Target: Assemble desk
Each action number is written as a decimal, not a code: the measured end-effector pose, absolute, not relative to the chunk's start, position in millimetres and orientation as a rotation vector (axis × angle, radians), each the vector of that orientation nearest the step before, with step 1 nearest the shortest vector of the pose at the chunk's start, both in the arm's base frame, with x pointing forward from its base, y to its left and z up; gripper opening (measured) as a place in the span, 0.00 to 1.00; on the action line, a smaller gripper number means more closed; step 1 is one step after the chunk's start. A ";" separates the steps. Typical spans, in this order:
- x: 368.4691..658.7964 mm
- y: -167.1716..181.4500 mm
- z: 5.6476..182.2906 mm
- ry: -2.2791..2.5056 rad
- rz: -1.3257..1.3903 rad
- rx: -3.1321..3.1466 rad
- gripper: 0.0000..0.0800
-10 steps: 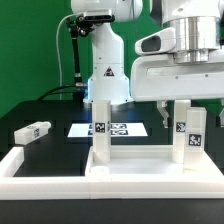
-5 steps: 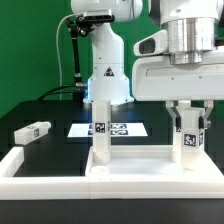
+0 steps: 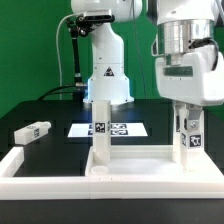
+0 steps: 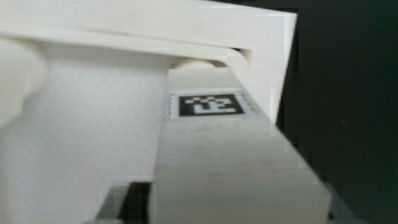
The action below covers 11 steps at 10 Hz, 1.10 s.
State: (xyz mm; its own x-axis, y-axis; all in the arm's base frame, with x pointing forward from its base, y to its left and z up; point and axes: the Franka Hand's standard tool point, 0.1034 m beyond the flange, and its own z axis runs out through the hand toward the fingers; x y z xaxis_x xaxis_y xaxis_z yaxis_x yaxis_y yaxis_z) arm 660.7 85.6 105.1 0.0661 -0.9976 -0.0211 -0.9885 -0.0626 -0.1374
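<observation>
Since a second ago the hand, already down at the post's height, has turned, and its jaws, then spread wide over the post on the exterior view's right, have narrowed onto it. They now stand partly closed, one finger on each side of the right leg post (image 3: 187, 152) near its top, and they appear to grip it. The wrist view is filled by that post and its tag (image 4: 210, 103) and shows nothing to contradict this.

The post stands upright at a corner of the desk panel (image 3: 140, 160), which lies on the worktop (image 3: 60, 142) against the L-shaped border rail (image 3: 25, 165). A second leg post (image 3: 100, 147) stands upright next to the gripped one, and a third at the panel's corner on the exterior view's left. A fourth leg (image 3: 32, 131) lies loose on its side, well apart on that same side. The marker board (image 3: 128, 129) lies behind the panel.

By my reckoning the job is near its middle, with three posts up on the panel. Whether the gripped one is fully seated cannot be told. The loose leg is not yet fitted, and all four legs are in view.
</observation>
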 end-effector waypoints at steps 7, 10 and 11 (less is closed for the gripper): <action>659.5 89.7 103.5 2.194 -0.113 -2.059 0.60; 657.4 92.0 96.6 1.760 -0.164 -2.490 0.80; 657.3 91.4 96.3 1.679 -0.169 -2.550 0.81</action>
